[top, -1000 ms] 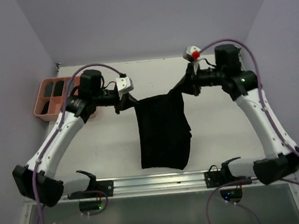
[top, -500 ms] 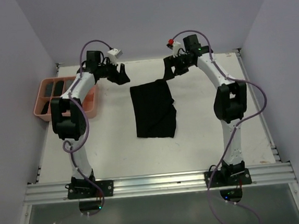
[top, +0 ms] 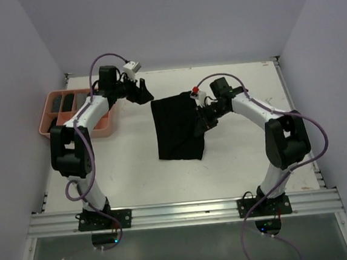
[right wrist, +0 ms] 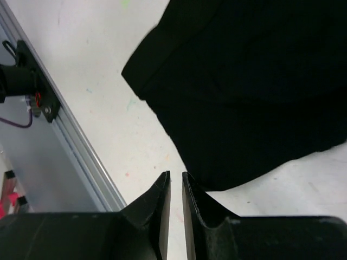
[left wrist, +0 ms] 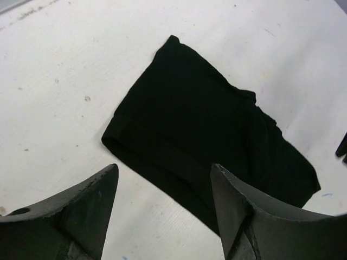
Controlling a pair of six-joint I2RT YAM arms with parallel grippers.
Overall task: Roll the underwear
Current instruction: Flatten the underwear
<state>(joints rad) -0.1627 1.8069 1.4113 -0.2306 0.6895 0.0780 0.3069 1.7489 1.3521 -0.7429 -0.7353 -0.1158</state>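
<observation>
The black underwear [top: 177,128] lies flat on the white table [top: 128,170], roughly in the middle and a little toward the far side, with its long side running from far to near. A second ago it hung in the air, stretched between the two claws by its upper corners. Half a second ago it was already down on the table, and it has not shifted since.

The left gripper [top: 142,94] stays just beyond the cloth's far left corner, about where it was half a second ago. Its wrist view shows the left gripper [left wrist: 164,170] with its fingers spread wide and nothing between them, the underwear [left wrist: 209,135] spread below and ahead.

The right arm has changed most. Half a second ago it reached out to the far right corner of the cloth. Now it is bent back, and the right gripper [top: 206,117] sits at the cloth's right edge, about halfway along it. In its wrist view the right gripper [right wrist: 174,176] has its fingers drawn almost together, with only a thin slit between them and nothing caught in it. The tips are over bare table beside the hem of the underwear [right wrist: 255,76]. Whether they touch the cloth cannot be told.

The salmon tray [top: 44,128] stands at the left edge, apart from the cloth.
</observation>
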